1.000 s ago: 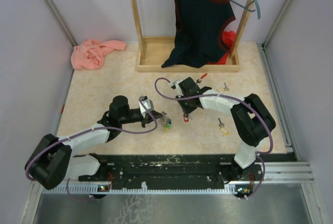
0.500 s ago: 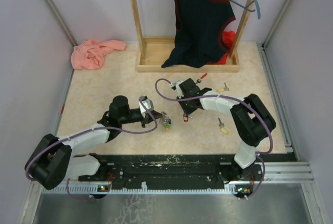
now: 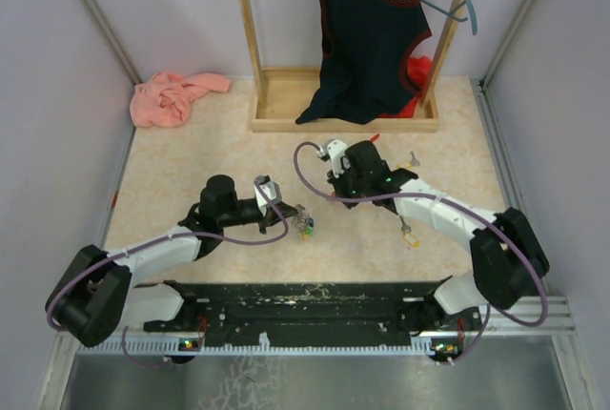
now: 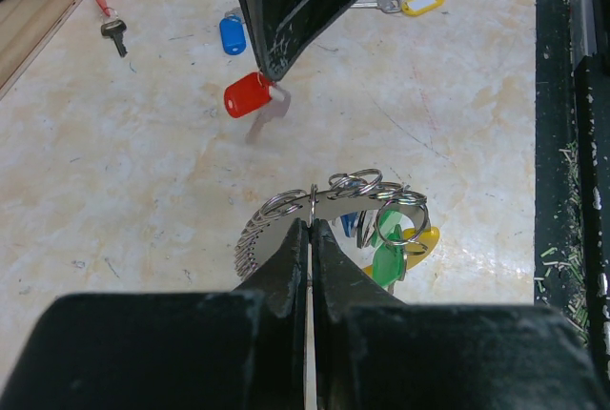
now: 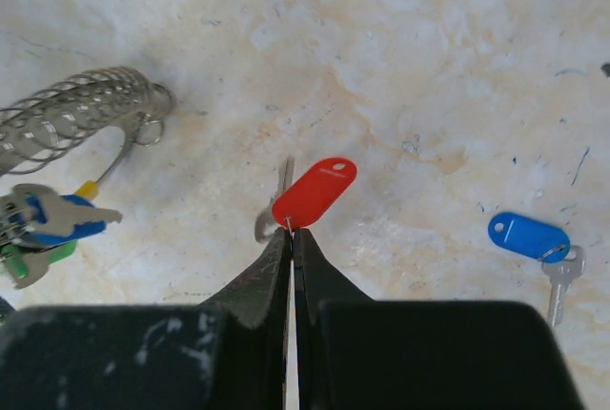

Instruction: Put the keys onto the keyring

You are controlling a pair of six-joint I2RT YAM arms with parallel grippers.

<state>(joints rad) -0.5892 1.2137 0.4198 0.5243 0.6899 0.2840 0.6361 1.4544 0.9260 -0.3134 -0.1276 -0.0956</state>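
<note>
The speckled counter (image 3: 191, 143) carries a wooden rack (image 3: 262, 95) at the middle of its far edge, with a dark garment (image 3: 367, 48) hanging in it. A pink cloth (image 3: 172, 97) lies crumpled in the far left corner.

Both arms reach in toward the middle of the counter, closer to the near edge than the far one. The left end effector (image 4: 310, 229) is clenched on the keyring (image 4: 334, 202), gripping the coil at its top and holding it on edge. Blue, green and yellow tags already hang from its right side. The right end effector (image 5: 289, 234) is pinched shut on the lower end of the red-tagged key (image 5: 315, 191), whose blade points away from the fingers, just beyond the keyring. Whether the key is clear of the counter is hard to tell.

A blue-tagged key (image 5: 527, 236) and a yellow-tagged key (image 4: 419, 2) lie loose toward the right edge.

The step in hand looks like carrying the picked red key to the ring. The next move calls for lining up its small split ring with an open coil end. The fit is tight, so a thin grip on the tag could let the key swing or slip.
</note>
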